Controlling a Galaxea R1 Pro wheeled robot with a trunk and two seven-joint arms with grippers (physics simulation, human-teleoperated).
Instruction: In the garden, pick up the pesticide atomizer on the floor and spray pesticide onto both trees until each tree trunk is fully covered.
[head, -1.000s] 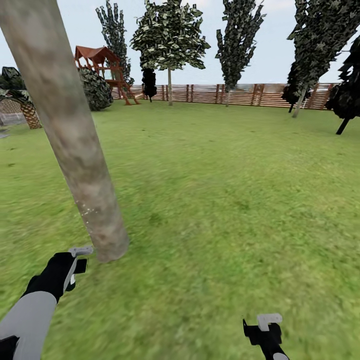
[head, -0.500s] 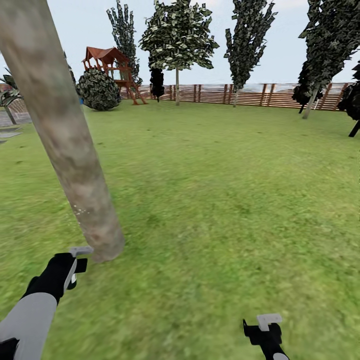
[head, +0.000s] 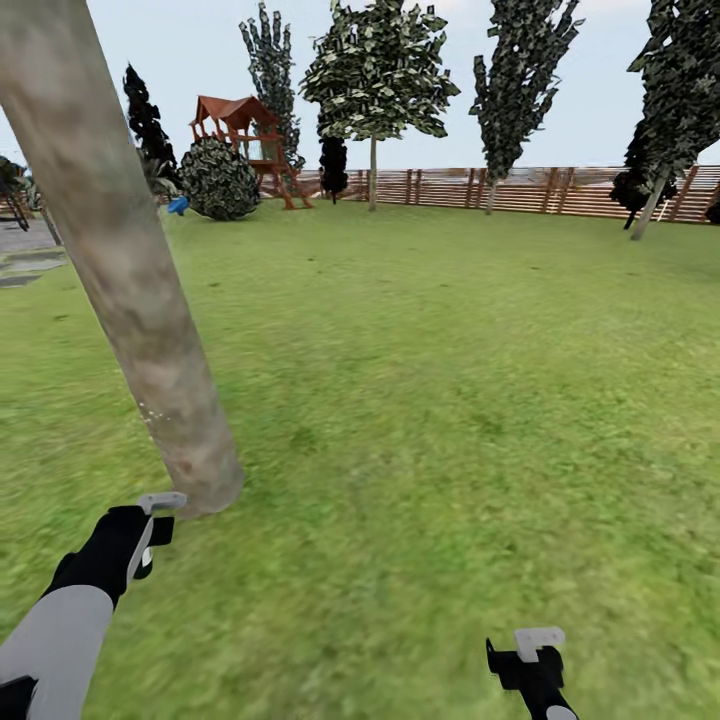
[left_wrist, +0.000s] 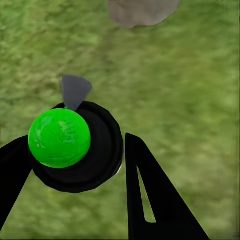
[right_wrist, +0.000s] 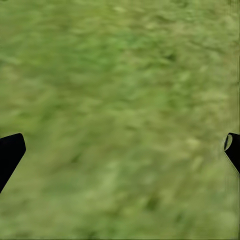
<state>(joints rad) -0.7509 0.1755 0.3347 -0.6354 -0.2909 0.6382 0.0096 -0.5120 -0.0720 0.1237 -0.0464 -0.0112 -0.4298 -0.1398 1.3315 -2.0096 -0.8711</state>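
while beside trunk (head: 150, 330): spraying step, judged
left gripper (left_wrist: 80, 165): clamps atomizer (left_wrist: 75, 145) (green-topped)
right gripper (right_wrist: 120, 150): jaws spread, empty
next: aim nozzle at trunk

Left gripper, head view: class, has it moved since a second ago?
Yes, with the robot: the left gripper still sits close to the tree trunk base, while the fence slid rightward.

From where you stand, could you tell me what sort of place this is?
Most likely a fenced back garden: a wide green lawn, a brown slatted wooden fence along the far edge, trees including a thick trunk close by, and a red-roofed play tower.
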